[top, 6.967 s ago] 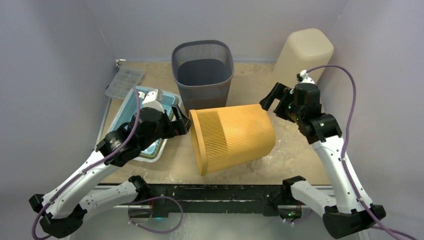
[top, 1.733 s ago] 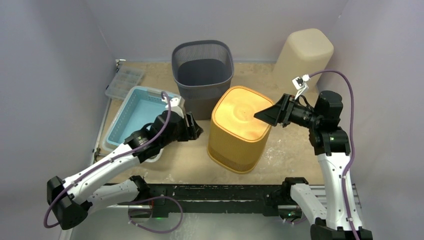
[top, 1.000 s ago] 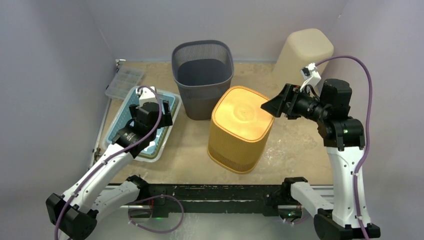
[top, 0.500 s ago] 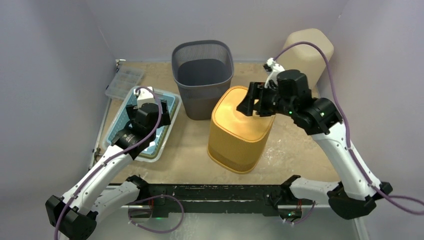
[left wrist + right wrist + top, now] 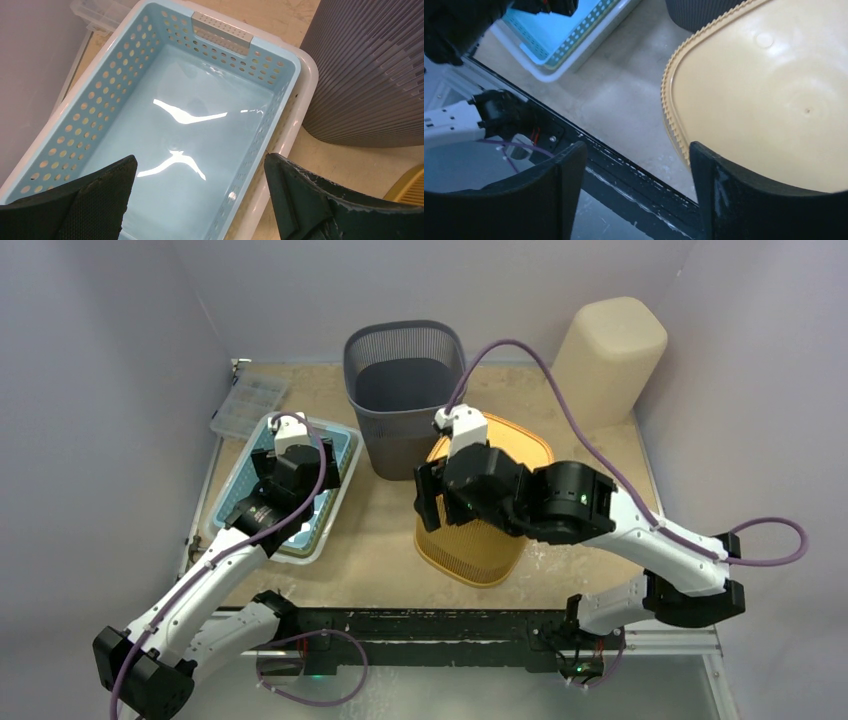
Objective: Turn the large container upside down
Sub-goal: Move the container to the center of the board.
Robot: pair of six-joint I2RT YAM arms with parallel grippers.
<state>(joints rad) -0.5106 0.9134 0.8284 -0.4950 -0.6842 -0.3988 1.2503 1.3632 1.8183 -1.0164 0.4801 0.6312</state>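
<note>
Looking down on the large yellow container point(image 5: 482, 545) near the centre of the top view, standing on the worktop point(image 5: 375, 530) with its long axis vertical. Showing a closed, smooth face upward and a wider ribbed rim down against the worktop. Judging from that, appearing to be resting mouth-down, so the turn itself appears done.

Hovering the right gripper point(image 5: 430, 498) over the container's left edge in the top view, its fingers spread wide and holding nothing. In the right wrist view, seeing the yellow face filling the right half of the frame, above and to the right of the gap between the fingers, with the dark table edge and the grey floor beyond it under the left finger. Not touching the container, as far as the views show.

Holding the left gripper point(image 5: 200, 185) well apart at the left of the top view, above the blue basket point(image 5: 295, 67), fingers likewise wide open and empty. Leaving the right arm clearly nearer for any further contact, probably only a check or a pull-away.

Noting the grey mesh bin point(image 5: 405, 365) just behind the container and a beige tub point(image 5: 610, 340) at the upper right.

Finding no brand, label or readable writing anywhere.
</note>
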